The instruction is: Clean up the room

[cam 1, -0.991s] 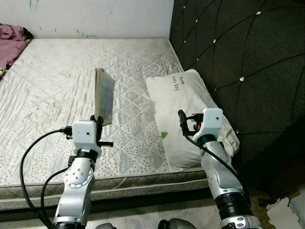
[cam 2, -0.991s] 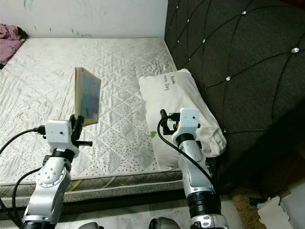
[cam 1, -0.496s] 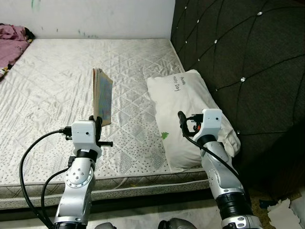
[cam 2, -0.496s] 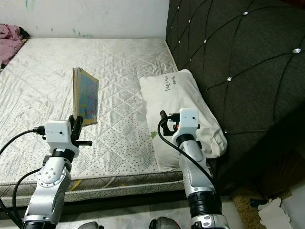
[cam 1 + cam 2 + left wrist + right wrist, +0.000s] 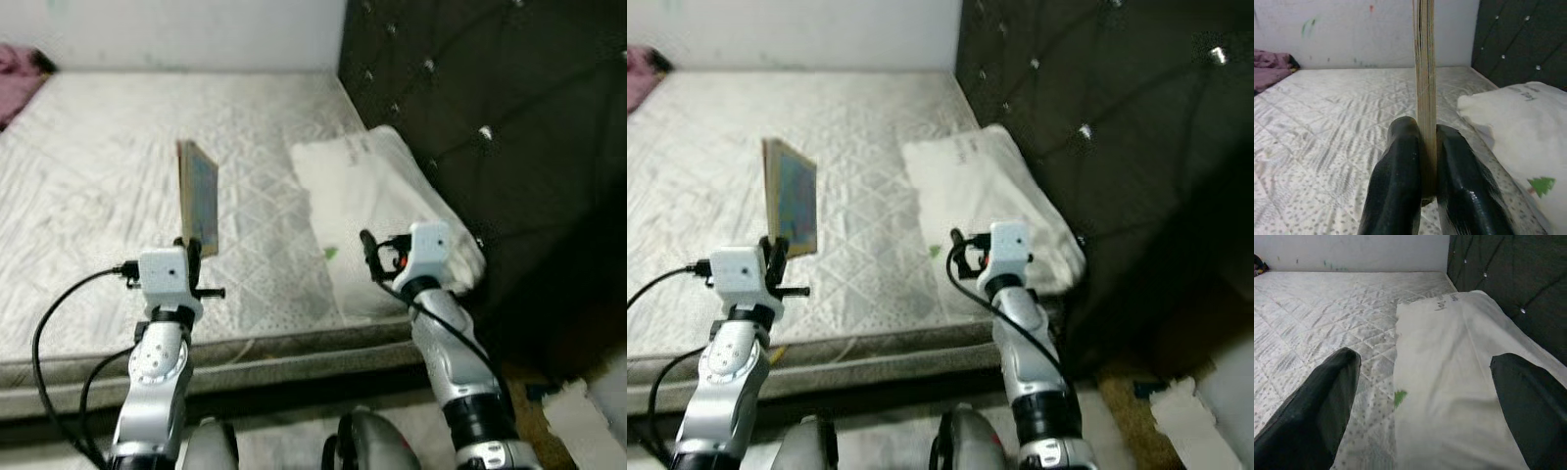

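Left hand (image 5: 1422, 161) clamped on the bottom edge of a thin book (image 5: 199, 194), fingers (image 5: 1397, 166) pressed flat on either cover; the book stands upright, edge-on to the wrist camera, raised above the bare quilted mattress (image 5: 88, 157) and touching nothing else. Right hand (image 5: 1422, 396) spread wide apart, empty, hovering over the near end of the white pillow (image 5: 377, 211), which lies against the dark tufted headboard (image 5: 490, 108). A purple cloth (image 5: 20, 64) sits bunched at the far left corner of the bed. Head views are soft with blur, so the robot is probably moving. Risks, as judged: the grip is low on a tall, thin object, so any jolt from walking or a quick wrist turn could lever the book sideways out of the fingers or let it pivot and fan open; if it slips it lands on the mattress or, nearer the robot, drops past the bed's front edge to the floor. The loose pages may also flex and slide, since only the lowest strip is pinched. The open right hand hangs close to the pillow and could snag or drag it if the body turns. Where the book should go is not evident from here
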Available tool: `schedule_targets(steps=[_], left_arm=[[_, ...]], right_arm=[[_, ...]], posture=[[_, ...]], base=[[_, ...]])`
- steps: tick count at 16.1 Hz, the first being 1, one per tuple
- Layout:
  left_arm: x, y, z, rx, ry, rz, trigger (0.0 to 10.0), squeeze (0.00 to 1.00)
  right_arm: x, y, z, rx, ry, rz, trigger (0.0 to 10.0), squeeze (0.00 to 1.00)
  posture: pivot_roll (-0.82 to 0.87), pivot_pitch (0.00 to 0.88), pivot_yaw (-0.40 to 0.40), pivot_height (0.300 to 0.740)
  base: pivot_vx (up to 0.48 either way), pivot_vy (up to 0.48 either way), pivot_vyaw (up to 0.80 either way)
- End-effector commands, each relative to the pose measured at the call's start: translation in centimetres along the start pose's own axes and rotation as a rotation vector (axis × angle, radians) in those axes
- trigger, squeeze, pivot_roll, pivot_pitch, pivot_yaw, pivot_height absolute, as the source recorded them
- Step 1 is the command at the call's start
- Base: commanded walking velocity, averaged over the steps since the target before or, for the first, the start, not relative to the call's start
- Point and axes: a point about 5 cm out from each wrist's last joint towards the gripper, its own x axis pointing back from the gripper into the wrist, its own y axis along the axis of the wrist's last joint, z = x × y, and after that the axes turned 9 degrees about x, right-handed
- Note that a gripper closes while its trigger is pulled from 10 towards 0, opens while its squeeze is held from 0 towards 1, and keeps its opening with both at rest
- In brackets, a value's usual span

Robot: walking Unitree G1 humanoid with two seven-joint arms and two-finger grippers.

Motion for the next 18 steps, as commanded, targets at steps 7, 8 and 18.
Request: schedule_targets(steps=[7, 8, 18], left_arm=[[-0.4, 0.9, -0.1, 0.002, -0.016, -0.040, 10.0, 0.00], [-0.4, 1.0, -0.2, 0.004, -0.022, -0.042, 10.0, 0.00], [-0.6, 1.0, -0.5, 0.013, -0.045, -0.041, 10.0, 0.00]], right_arm=[[-0.2, 0.5, 0.5, 0.104, 0.027, -0.012, 10.0, 0.00], [-0.2, 0.6, 0.9, 0.125, 0.055, -0.025, 10.0, 0.00], [0.1, 1.1, 1.9, 0.070, 0.149, -0.053, 10.0, 0.00]], posture=[[-0.09, 0.000, -0.038, 0.658], [-0.09, 0.000, -0.038, 0.658], [-0.09, 0.000, -0.035, 0.658]], base=[[0.036, 0.000, 0.00], [0.289, 0.000, 0.00], [0.390, 0.000, 0.00]])
